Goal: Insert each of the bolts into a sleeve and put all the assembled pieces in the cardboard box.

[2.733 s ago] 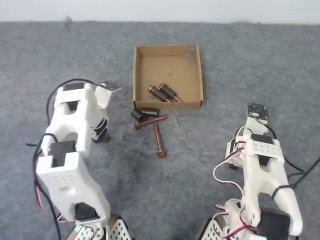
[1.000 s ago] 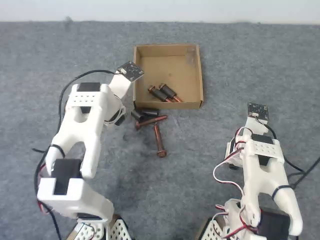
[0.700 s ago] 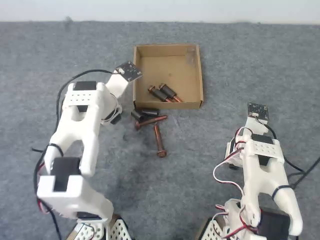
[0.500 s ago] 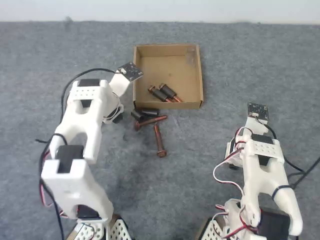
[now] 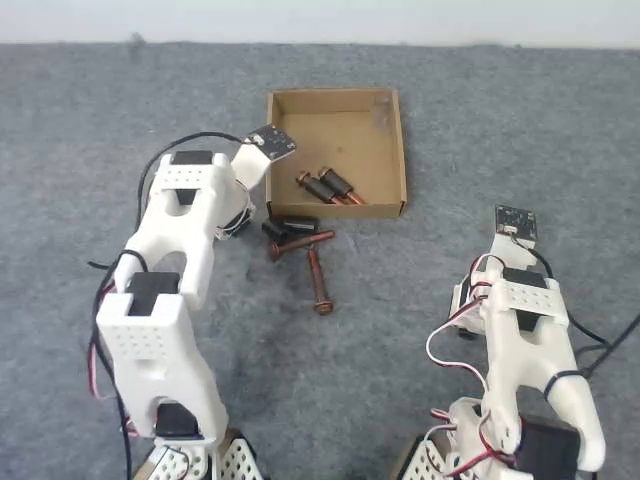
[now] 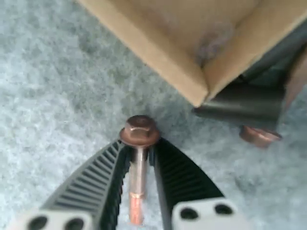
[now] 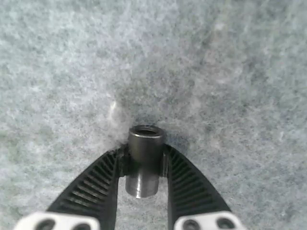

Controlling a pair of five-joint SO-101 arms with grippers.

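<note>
Left gripper (image 6: 140,158) clamps a bolt (image 6: 138,139) beside the cardboard box (image 6: 158,57) corner, right gripper (image 7: 142,165) clamps a sleeve (image 7: 145,143) toward the surface (image 5: 560,150) right edge; next, I judge, bring them together, axes aligned.

The brown cardboard box (image 5: 404,150) is sitting far-centre on the grey felt bench (image 5: 520,130), with two sleeved copper bolts (image 5: 327,187) lying inside it. Just before its near wall, two loose black metal sleeves (image 5: 290,226) and a bare copper bolt (image 5: 303,243) are lying together, with another bare bolt (image 5: 318,280) nearer. The left gripper (image 6: 139,143) is gripping a third bolt (image 6: 138,167) beside the box's near-left corner. The right gripper (image 7: 145,154) is gripping a third sleeve (image 7: 144,165) well to the right.
</note>
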